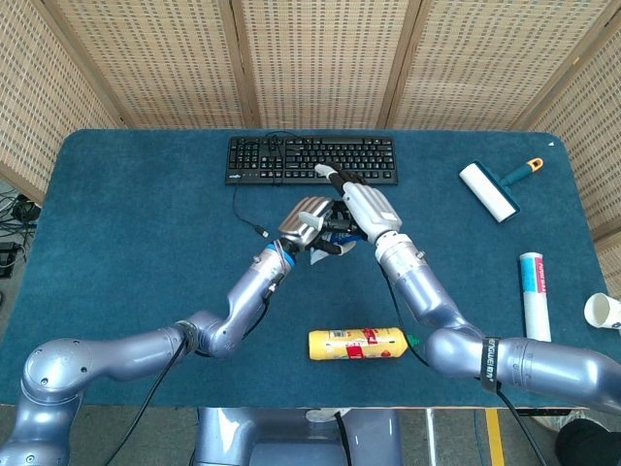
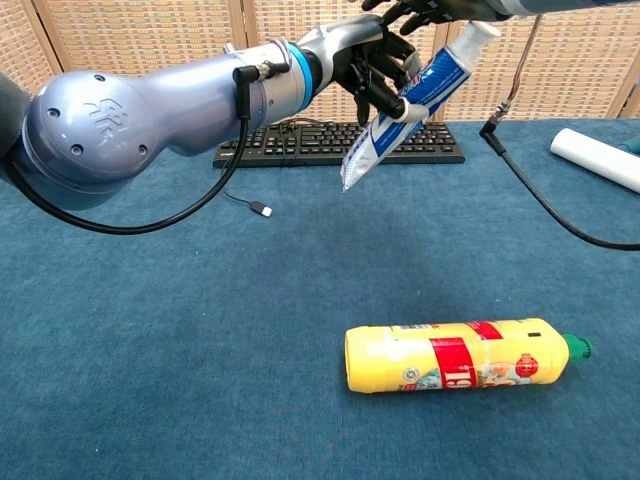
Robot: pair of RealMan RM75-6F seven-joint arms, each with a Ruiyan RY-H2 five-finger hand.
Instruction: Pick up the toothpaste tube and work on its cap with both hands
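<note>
My left hand (image 2: 368, 62) holds the blue, white and red toothpaste tube (image 2: 408, 102) by its middle, lifted above the table in front of the keyboard. The tube slants upward to the right, and its white cap end (image 2: 483, 30) sits just below my right hand (image 2: 425, 10), which is mostly cut off by the top of the chest view. In the head view my right hand (image 1: 365, 208) lies over the cap end beside my left hand (image 1: 305, 221), hiding most of the tube. Whether the right hand actually grips the cap does not show.
A black keyboard (image 1: 310, 159) lies at the back with a loose cable plug (image 2: 262, 210) in front of it. A yellow bottle (image 2: 455, 356) lies on its side near me. A lint roller (image 1: 493, 190), a white tube (image 1: 535, 291) and a paper cup (image 1: 604, 311) sit at the right.
</note>
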